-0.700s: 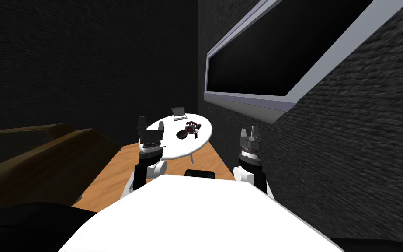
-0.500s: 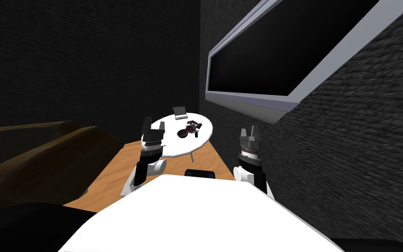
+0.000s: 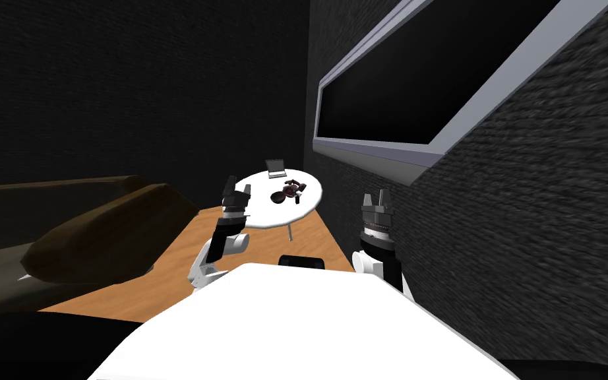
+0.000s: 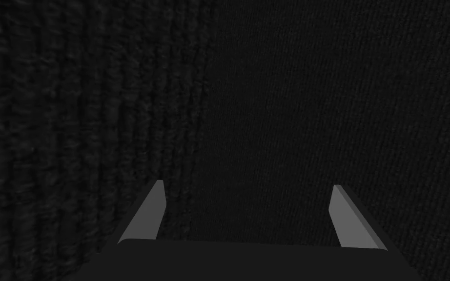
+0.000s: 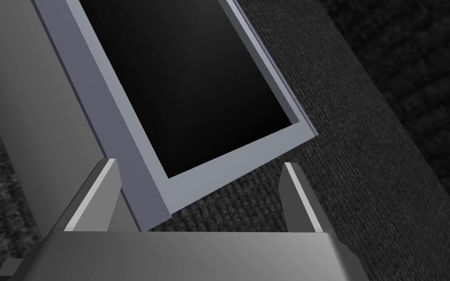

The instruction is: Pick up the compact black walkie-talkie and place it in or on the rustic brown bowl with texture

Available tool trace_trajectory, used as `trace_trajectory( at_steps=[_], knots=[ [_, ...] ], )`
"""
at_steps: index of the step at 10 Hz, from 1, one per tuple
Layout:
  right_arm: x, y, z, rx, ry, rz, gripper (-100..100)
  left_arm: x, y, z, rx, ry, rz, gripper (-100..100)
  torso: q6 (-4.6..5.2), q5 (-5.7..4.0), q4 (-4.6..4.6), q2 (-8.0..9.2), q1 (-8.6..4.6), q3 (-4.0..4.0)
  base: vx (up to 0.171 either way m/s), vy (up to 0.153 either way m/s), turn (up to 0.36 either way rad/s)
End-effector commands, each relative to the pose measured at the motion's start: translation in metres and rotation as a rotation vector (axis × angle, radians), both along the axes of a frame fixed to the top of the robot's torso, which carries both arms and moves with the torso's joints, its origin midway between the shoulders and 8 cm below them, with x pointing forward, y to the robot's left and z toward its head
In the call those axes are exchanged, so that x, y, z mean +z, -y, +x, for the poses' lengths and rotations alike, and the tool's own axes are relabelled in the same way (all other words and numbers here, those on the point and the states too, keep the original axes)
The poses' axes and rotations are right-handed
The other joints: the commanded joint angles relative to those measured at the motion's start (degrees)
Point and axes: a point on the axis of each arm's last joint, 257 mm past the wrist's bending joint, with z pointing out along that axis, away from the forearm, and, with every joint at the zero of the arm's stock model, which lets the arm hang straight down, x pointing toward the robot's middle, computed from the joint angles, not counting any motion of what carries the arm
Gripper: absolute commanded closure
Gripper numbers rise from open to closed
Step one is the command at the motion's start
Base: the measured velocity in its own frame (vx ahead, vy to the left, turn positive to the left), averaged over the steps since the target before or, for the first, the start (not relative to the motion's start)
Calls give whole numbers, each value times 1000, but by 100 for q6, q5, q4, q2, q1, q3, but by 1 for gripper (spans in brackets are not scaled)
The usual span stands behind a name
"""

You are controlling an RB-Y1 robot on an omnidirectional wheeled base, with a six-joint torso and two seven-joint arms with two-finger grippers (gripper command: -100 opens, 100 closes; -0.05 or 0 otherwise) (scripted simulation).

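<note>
The robot is at the approach step. Past the brown sofa [image 3: 98, 231], the white round table [image 3: 260, 214] stands ahead, within arm's reach. The left gripper [image 4: 247, 184] and the right gripper [image 5: 199, 163] are empty, with fingers apart. On the table lie a dark bowl [image 3: 276, 196] and small dark things [image 3: 291, 189]. The walkie-talkie is likely among them but too small to tell.

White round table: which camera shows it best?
Head view: the white round table stands ahead, its top in view, with a laptop and a dark bowl on it. Both wrist views face walls instead.
</note>
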Motion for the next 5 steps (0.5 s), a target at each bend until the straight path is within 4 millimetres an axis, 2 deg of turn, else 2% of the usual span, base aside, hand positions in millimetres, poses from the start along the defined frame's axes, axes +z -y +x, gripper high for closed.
trace_trajectory(
  at_steps=[1,4,5],
  knots=[
    [0,0,0,0,0,0,0,-11,-13,15,10,-34,-16,-100,0,0,0,0,0,0,-61,-31,97],
    [0,0,0,0,0,0,0,-32,-41,42,36,-106,-67,-100,-1,0,-2,-6,-1,-4,-64,-59,106],
    [0,0,0,0,0,0,0,-38,-43,45,39,-118,-71,-100,-1,0,-1,-5,-1,-3,-51,-48,58]
  ],
)
